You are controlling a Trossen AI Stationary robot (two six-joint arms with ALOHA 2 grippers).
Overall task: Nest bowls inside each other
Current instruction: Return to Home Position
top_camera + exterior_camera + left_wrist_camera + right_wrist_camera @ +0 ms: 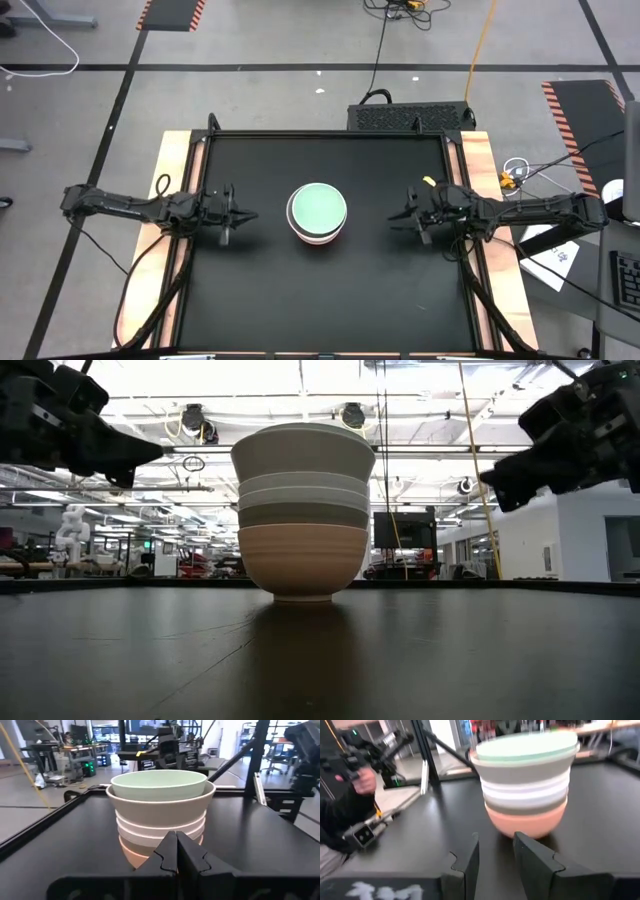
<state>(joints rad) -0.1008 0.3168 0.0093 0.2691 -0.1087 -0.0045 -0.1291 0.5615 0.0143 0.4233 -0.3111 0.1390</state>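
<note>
The bowls stand nested in one stack at the middle of the black table, the salmon-orange bowl at the bottom with its foot on the mat and the mint green bowl on top. My left gripper hovers shut, level, to the stack's left and clear of it. My right gripper hovers to the stack's right, open with a small gap and nothing between its fingers.
The black mat has bare room around the stack. Wooden strips and a black frame border the table. A person's hand with a device shows beyond the table's edge in the right wrist view.
</note>
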